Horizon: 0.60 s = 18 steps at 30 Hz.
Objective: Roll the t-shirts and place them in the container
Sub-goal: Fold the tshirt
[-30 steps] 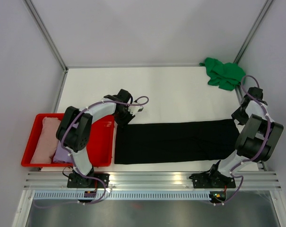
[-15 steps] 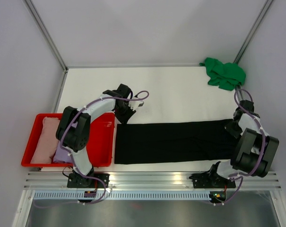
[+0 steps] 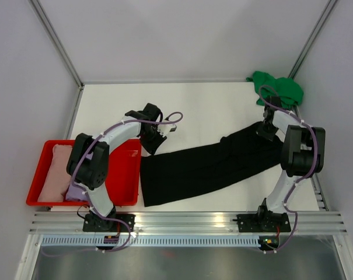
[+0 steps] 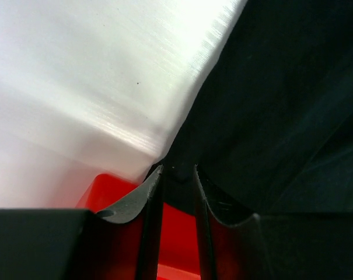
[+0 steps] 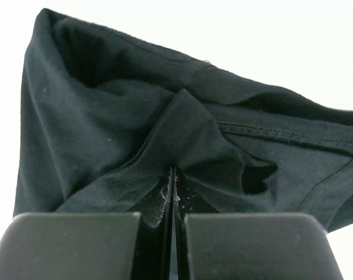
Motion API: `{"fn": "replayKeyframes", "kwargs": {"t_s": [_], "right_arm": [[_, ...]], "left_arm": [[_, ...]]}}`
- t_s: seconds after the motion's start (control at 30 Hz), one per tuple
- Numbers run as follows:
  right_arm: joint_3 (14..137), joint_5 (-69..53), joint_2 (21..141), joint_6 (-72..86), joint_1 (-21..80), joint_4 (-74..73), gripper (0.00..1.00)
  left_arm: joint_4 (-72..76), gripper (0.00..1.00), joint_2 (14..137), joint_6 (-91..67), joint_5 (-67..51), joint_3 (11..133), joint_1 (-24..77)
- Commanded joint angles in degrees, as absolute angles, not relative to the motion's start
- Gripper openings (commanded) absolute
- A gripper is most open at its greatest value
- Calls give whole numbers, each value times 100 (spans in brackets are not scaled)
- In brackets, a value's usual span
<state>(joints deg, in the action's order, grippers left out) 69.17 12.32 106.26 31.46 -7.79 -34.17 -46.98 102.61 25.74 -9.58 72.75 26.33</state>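
Left arm hides most of the lavender tee

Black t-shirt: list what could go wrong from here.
1. The right gripper is shut on a bunched fold of the black t-shirt, which lies skewed and creased; a roll started so may come out crooked.
2. The left gripper sits at the shirt's corner beside the red tray; its hold is unclear, so the corner may slip loose.
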Motion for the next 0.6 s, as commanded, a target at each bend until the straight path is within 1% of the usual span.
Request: {"fn": "replayKeyframes", "kwargs": {"t_s": [0.0, 0.03, 0.07, 0.13, 0.17, 0.33, 0.37, 0.5, 0.57], "right_arm": [[7934, 1037, 11371, 3296, -371, -3488, 0], [8215, 1046, 11564, 3296, -282, -3585, 0], [8775, 1055, 11941, 3313, -203, -3682, 0], [9322, 1055, 12320, 3357, -27, -3902, 0], [9847, 1046, 12653, 3427, 156, -4042, 0], [11344, 765, 13682, 3744, 474, -4341, 0], [11773, 608, 13780, 3796, 536, -4324, 0], [12751, 509, 13992, 3780, 598, -4342, 2], [12964, 589, 13800, 3744, 519, -4255, 3]], "left_arm": [[-4825, 32, 9914, 2408, -1002, 7321, 2637], [-4834, 32, 9923, 2400, -1011, 7313, 2637], [-4843, 32, 9932, 2382, -1011, 7313, 2637], [-4869, 32, 9967, 2373, -1011, 7313, 2637], [-4869, 32, 9967, 2364, -1028, 7321, 2637], [-4931, 33, 9949, 2312, -1055, 7242, 2637], [-4931, 33, 9949, 2303, -1072, 7225, 2645], [-4966, 33, 9976, 2241, -1116, 7076, 2646], [-4983, 38, 9993, 2241, -1142, 7032, 2646]]}}
